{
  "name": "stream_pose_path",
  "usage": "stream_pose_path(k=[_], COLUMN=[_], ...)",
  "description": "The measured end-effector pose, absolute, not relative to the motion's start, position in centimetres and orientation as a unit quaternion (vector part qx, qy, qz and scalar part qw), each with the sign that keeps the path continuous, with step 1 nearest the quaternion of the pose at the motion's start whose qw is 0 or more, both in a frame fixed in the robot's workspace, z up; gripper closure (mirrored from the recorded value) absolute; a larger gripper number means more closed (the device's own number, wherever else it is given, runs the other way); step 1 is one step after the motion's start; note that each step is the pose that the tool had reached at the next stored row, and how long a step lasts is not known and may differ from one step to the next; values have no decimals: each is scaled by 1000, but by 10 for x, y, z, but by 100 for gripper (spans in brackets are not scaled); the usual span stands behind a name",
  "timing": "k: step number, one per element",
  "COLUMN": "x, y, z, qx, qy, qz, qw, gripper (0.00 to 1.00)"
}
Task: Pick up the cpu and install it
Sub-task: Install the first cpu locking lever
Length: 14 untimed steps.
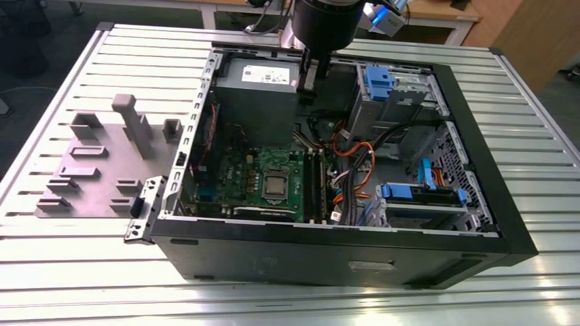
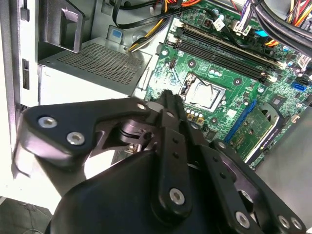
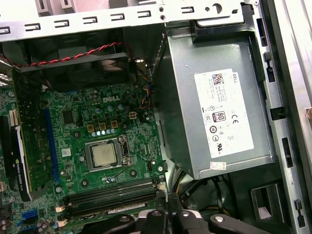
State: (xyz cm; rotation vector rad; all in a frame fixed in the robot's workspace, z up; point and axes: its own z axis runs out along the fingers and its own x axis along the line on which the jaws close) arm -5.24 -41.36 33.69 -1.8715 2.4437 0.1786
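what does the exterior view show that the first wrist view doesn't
Exterior view alone: the whole black computer case on the slatted metal table, a grey fixture at the exterior view's left, and blue drive brackets. First wrist view alone: the power supply's label and a red-black twisted wire. Both: the green motherboard, with the cpu in its socket, and the power supply.

Gripper [image 2: 165, 105] fingertips hidden behind its own linkage in the second wrist view. Arm [image 1: 324, 24] cut off by the exterior view's top edge. CPU [image 1: 274, 182] small there but visible.
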Motion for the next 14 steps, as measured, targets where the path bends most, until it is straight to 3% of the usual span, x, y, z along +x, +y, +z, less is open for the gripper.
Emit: stream_pose_path(k=[1, 4, 7, 9, 11, 14], x=[-52, -52, -52, -52, -52, -52], y=[-414, -414, -414, -414, -414, -414], z=[337, 337, 337, 337, 337, 337], qx=[-607, -607, -607, -607, -607, -607], qy=[792, 792, 792, 792, 792, 792], qz=[58, 58, 58, 58, 58, 58], qw=[29, 29, 29, 29, 29, 29], gripper=[83, 70, 70, 71, 84, 89])
